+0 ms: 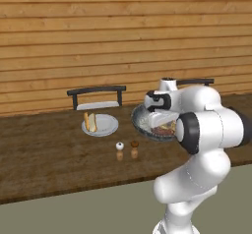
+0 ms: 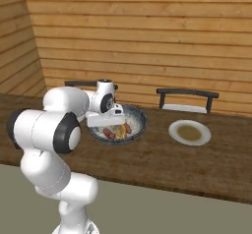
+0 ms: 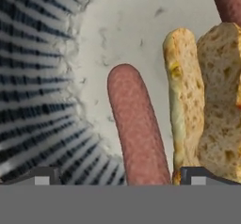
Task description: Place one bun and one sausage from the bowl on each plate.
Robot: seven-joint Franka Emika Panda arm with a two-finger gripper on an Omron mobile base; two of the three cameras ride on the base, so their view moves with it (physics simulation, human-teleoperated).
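My gripper (image 3: pixel 121 178) is open, low inside the bowl (image 3: pixel 127 30). A reddish sausage (image 3: pixel 139 129) lies lengthwise between the two fingertips (image 3: pixel 42 176). A tan split bun (image 3: pixel 202 105) lies right beside it, and the end of a second sausage (image 3: pixel 229 2) shows beyond. From the right base, the dark-rimmed bowl (image 2: pixel 140 117) holds sausages (image 2: pixel 109 134) and a bun (image 2: pixel 119 130) under my hand. One plate (image 2: pixel 190 132) holds a brownish sauce to the bowl's right. The other plate (image 1: pixel 109 127), left of the bowl (image 1: pixel 140 125), carries a bun (image 1: pixel 90 121).
Two small shakers (image 1: pixel 119 151) (image 1: pixel 134 150) stand on the wooden table (image 1: pixel 49 154) in front of the bowl. Dark chairs (image 1: pixel 96 93) (image 2: pixel 187 96) stand behind the table against the plank wall. My own arm blocks much of the bowl in the left base view.
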